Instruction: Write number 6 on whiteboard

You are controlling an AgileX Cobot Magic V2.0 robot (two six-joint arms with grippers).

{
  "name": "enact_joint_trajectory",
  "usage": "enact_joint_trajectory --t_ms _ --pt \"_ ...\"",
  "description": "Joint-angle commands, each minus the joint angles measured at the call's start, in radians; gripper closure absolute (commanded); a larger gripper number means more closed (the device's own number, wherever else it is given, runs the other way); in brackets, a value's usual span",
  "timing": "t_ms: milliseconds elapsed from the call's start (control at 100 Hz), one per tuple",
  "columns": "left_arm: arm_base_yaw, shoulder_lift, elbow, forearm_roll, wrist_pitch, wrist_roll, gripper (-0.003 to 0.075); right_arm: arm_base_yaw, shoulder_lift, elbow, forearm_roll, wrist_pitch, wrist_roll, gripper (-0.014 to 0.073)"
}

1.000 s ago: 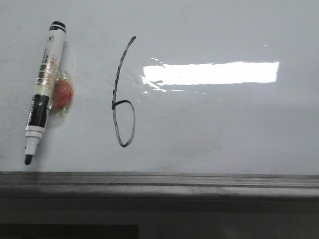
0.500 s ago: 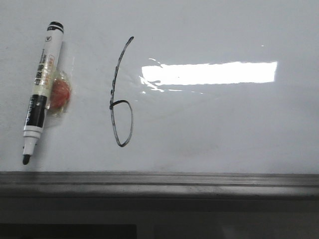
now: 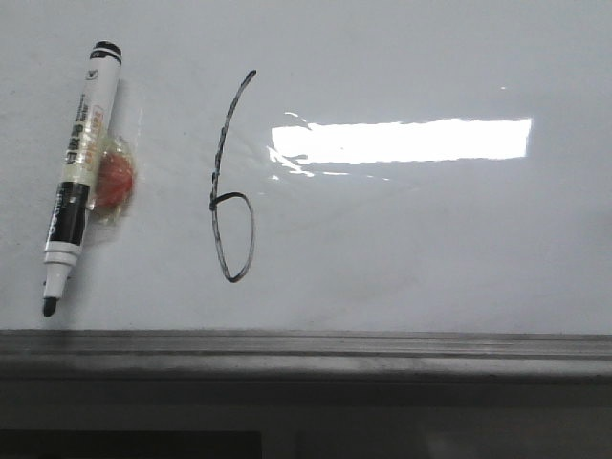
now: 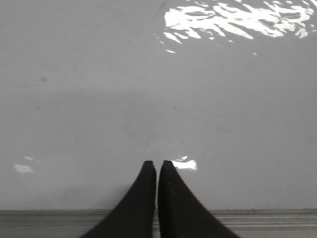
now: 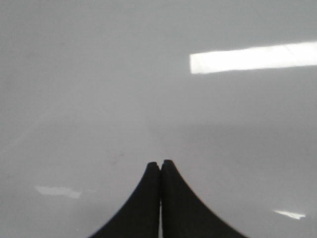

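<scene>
A: Where is the number 6 [image 3: 232, 182] sitting?

B: It is lying on the whiteboard [image 3: 430, 249], left of the middle in the front view; its thin black stem is slanting up toward the far right, and its narrow oval loop is closing at the near end, a little way short of the grey frame edge [image 3: 306, 346]; the bright rectangular glare [image 3: 402, 141] is shining just to its right, with a clear gap of white board between the stem and the glare's left end.

A: And the pen?

B: The marker [image 3: 75, 172] is resting uncapped on the board, well to the left of the number; its black tip is pointing toward the near edge and its black cap end is pointing far; a small red piece in a clear wrapper [image 3: 116, 182] is lying against its right side.

A: What are your claws doing?

B: My left claw [image 4: 157, 166] is hanging over bare board with its two black fingers pressed together, holding nothing; the frame edge is showing beneath it; my right claw [image 5: 160, 164] is likewise pressed together and gripping nothing, over plain white surface with a strip of glare beyond it.
</scene>
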Motion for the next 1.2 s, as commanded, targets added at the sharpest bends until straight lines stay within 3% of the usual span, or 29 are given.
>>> enact_joint_trajectory --t_ms 0,340,620,1190 --pt "0.004 -0.03 0.043 0.002 -0.05 -0.007 0.0739 -0.066 0.0 -0.005 -0.068 -0.065 0.057 0.0665" --pt "0.004 -0.03 0.043 0.002 -0.05 -0.007 0.0739 -0.203 -0.203 0.147 -0.066 -0.063 0.063 0.0665" --pt "0.004 -0.03 0.043 0.0 -0.05 -0.007 0.0739 -0.253 -0.229 0.143 -0.079 0.278 0.051 0.0665" --pt "0.004 -0.03 0.043 0.0 -0.05 -0.007 0.0739 -0.253 -0.229 0.143 -0.079 0.276 0.0 0.0665"
